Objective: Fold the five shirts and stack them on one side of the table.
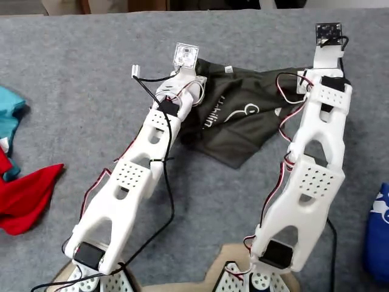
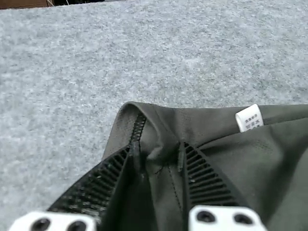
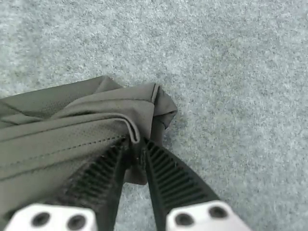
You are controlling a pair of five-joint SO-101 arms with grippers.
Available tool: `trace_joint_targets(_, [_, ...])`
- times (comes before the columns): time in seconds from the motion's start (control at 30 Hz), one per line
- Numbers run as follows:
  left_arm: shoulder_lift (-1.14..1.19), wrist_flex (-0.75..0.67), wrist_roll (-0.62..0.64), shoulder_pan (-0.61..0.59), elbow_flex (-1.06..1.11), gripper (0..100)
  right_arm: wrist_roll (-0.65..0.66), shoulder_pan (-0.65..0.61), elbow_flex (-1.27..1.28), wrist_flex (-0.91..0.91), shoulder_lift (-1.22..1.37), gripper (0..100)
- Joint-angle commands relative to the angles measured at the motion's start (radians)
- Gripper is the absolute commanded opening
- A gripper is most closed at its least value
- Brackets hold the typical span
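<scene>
Pinching the dark shirt (image 1: 237, 131), we have left fingers (image 2: 111, 182) closing and right fingers (image 3: 168, 175) clamped on its edge.

Colour key: shirt (image 1: 243, 131) dark olive-grey, white print, white label (image 2: 249, 118); bench (image 1: 73, 67) speckled grey; red shirt (image 1: 27, 194), teal shirt (image 1: 7, 115), blue shirt (image 1: 380, 234); arms (image 1: 130, 176) white — fingers (image 2: 207, 180) black, ribbed.

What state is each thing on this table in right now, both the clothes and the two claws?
dark shirt: rumpled, not folded, pinched at one edge.
left gripper: closing on the dark shirt.
right gripper: shut on the dark shirt.
red shirt: loose, unfolded heap.
teal shirt: crumpled at the table's edge.
blue shirt: mostly out of frame, cannot tell.
</scene>
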Motion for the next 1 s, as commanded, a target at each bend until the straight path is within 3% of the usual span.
trace_joint_targets(0.0, [-0.01, -0.006, -0.054, 0.017, 0.0, 5, -0.011, 0.005, -0.054, -0.017, -0.005, 0.5])
trace_joint_targets(0.1, [-0.01, -0.006, -0.12, 0.021, 0.002, 2, -0.011, 0.005, -0.056, -0.017, -0.005, 0.5])
trace_joint_targets(0.4, [-0.019, -0.011, -0.117, 0.015, -0.011, 2, -0.011, -0.001, -0.058, -0.026, -0.005, 0.5])
trace_joint_targets(0.53, [-0.019, 0.006, -0.115, 0.002, -0.163, 2, -0.011, -0.008, -0.058, -0.023, -0.007, 0.5])
trace_joint_targets(0.67, [-0.114, 0.127, -0.115, -0.003, -0.196, 2, -0.029, 0.007, -0.058, 0.009, -0.028, 0.5])
trace_joint_targets(0.8, [-0.32, 0.416, -0.098, 0.015, -0.193, 2, -0.08, 0.028, -0.047, 0.044, -0.102, 0.5])
trace_joint_targets(0.97, [-0.562, 0.712, -0.061, 0.034, -0.19, 2, -0.018, -0.038, -0.137, 0.307, -0.246, 0.5])
